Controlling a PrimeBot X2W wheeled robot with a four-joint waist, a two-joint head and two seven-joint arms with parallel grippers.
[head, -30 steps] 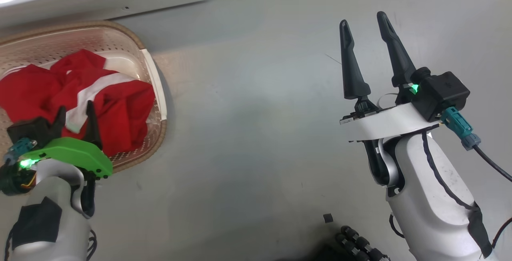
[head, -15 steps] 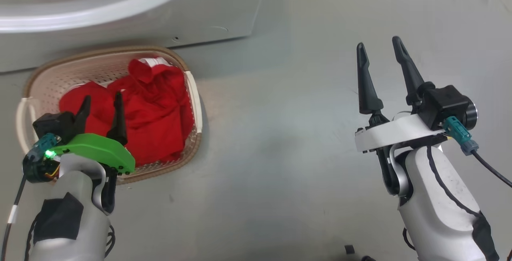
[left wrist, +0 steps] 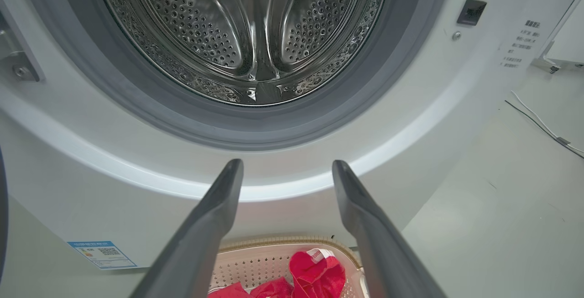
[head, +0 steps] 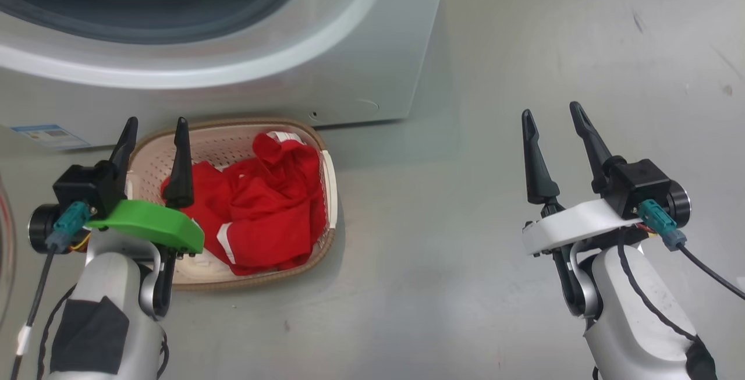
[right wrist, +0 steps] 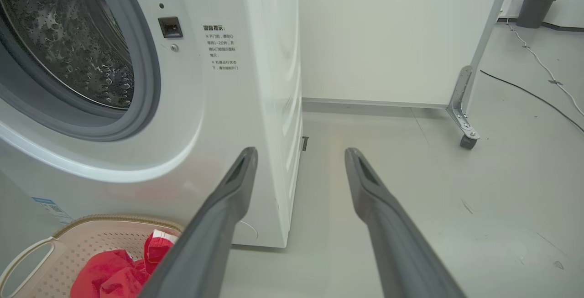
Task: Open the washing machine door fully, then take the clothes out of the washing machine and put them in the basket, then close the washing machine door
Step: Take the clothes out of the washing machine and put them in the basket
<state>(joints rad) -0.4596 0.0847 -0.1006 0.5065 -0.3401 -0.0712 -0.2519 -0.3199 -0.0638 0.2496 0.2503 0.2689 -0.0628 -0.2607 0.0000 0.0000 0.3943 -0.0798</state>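
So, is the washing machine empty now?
Empty, as far as shows: the washing machine is bare perforated steel inside in the left wrist view, and the clothes lie in the basket.

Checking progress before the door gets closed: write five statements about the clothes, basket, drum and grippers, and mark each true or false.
1. The clothes lie in the basket. True.
2. The left gripper is shut on a garment. False: it is open and holds nothing.
3. Red fabric lies in the drum. False: what shows of the drum is bare metal.
4. The basket stands on the floor before the washing machine. True.
5. The right gripper hangs over the basket. False: it is open over bare floor, to the basket's right.
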